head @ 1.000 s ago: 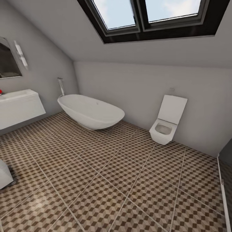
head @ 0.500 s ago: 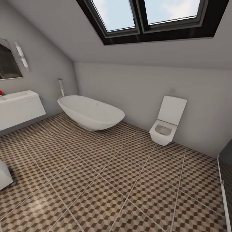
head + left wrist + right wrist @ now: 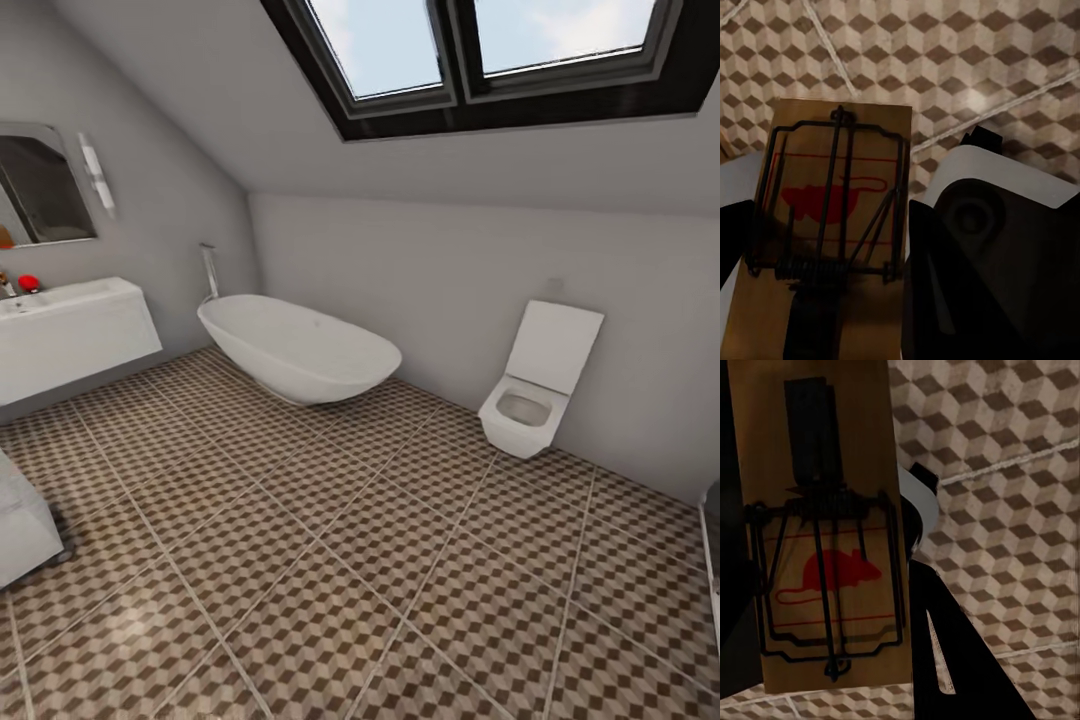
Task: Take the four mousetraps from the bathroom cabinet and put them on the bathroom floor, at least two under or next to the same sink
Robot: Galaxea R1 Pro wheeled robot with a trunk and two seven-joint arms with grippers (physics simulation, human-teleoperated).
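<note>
A tan wooden mousetrap (image 3: 832, 195) with a red mouse print and a dark wire spring fills the left wrist view, and my left gripper (image 3: 817, 307) is shut on it, one dark finger on either side of the board. My right gripper (image 3: 814, 435) is shut on a second mousetrap (image 3: 825, 585) in the same way. Both traps hang above the cube-patterned bathroom floor (image 3: 330, 560). The white bathroom sink (image 3: 70, 298) on its white vanity (image 3: 80, 345) stands at the far left of the head view. The cabinet is partly in view at the lower left edge.
A white oval bathtub (image 3: 300, 350) stands against the back wall and a white toilet (image 3: 535, 400) to its right. A mirror (image 3: 45, 185) hangs over the sink, with a small red item (image 3: 30, 283) on the basin. A white body (image 3: 20, 530) sits at the left edge.
The head camera has turned to the left, so sink, tub and toilet sit further right in the picture and more of the basin and mirror shows.
</note>
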